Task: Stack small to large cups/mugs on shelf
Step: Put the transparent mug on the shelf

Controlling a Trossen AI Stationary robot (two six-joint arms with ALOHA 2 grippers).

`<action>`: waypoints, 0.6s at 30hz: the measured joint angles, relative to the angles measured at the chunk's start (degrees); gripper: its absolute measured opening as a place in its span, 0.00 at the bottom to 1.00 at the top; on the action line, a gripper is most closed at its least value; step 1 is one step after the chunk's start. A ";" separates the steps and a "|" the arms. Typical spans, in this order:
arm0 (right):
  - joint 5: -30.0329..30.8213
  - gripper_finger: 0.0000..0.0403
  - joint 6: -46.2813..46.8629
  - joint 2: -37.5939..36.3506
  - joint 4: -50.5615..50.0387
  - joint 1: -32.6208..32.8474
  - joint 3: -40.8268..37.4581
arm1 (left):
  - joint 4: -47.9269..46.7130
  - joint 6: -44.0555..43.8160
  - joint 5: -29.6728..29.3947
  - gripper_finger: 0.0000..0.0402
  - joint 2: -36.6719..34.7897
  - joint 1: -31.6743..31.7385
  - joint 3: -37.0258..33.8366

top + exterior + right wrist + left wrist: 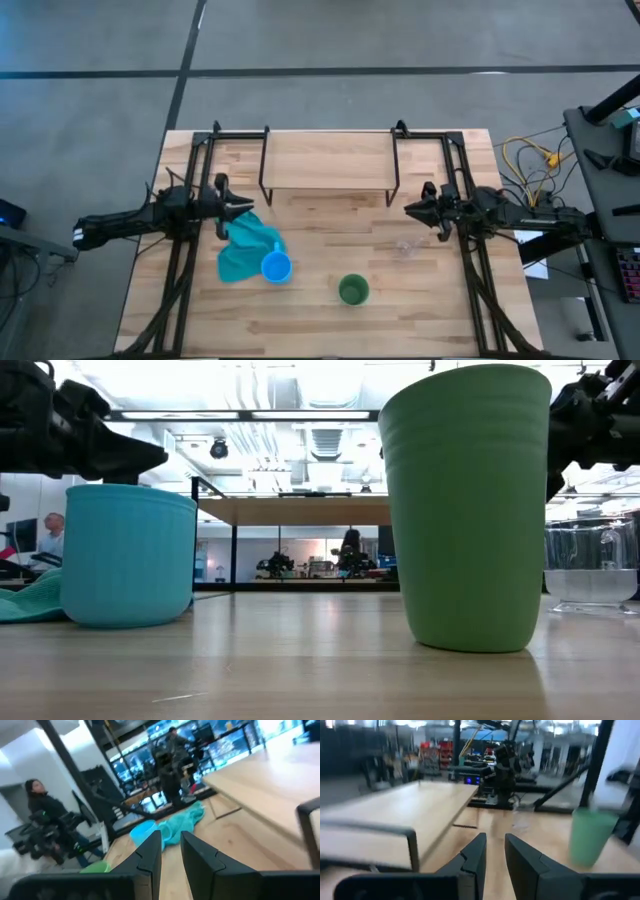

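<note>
While all three cups stand on the table [320, 330] rather than on the shelf [328, 160], they are spread across its front half: the green cup [353, 290] is nearest the front edge near the middle, the blue cup [277, 267] stands to its left touching the teal cloth [243, 248], and the clear glass cup [405, 246] stands to the right, closer to the shelf and well apart from the other two. None of the cups is held or stacked. The shelf sits at the back of the table, its light-wood top bare. The left gripper [240, 208] hovers well above the cloth's upper corner, its fingers slightly parted and holding nothing. The right gripper [411, 210] hangs near the shelf's right leg, above and beside the glass cup, its fingers likewise a little apart and empty.
</note>
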 joint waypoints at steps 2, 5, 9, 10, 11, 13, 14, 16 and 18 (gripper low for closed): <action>-0.85 0.17 0.99 -0.06 1.67 0.02 0.07 | 0.00 7.88 0.00 0.14 -0.04 0.00 0.00; -4.37 0.17 3.64 0.46 1.20 0.01 2.95 | 0.48 17.16 -0.19 0.14 0.01 0.00 0.00; -4.83 0.17 2.74 2.63 -7.94 0.03 12.51 | 7.05 15.57 -0.29 0.14 0.01 0.00 0.08; -4.81 0.17 0.90 3.65 -12.15 0.03 15.72 | 8.65 13.59 -0.71 0.14 0.00 0.00 0.29; -4.71 0.17 -0.85 4.99 -16.69 0.03 19.08 | 9.20 11.50 -1.41 0.14 -0.01 0.00 0.64; -4.35 0.17 -4.28 8.54 -26.11 0.03 26.01 | 9.35 8.33 -3.13 0.14 0.07 0.00 2.50; -4.33 0.17 -6.00 10.75 -30.83 0.03 29.36 | 9.63 7.43 -3.87 0.14 0.04 0.00 3.54; -4.33 0.17 -8.75 15.67 -39.87 0.03 35.69 | 9.92 7.35 -4.59 0.14 0.02 0.00 5.33; -4.33 0.17 -10.97 20.91 -47.75 0.03 41.46 | 8.30 7.32 -5.23 0.14 0.62 0.00 7.12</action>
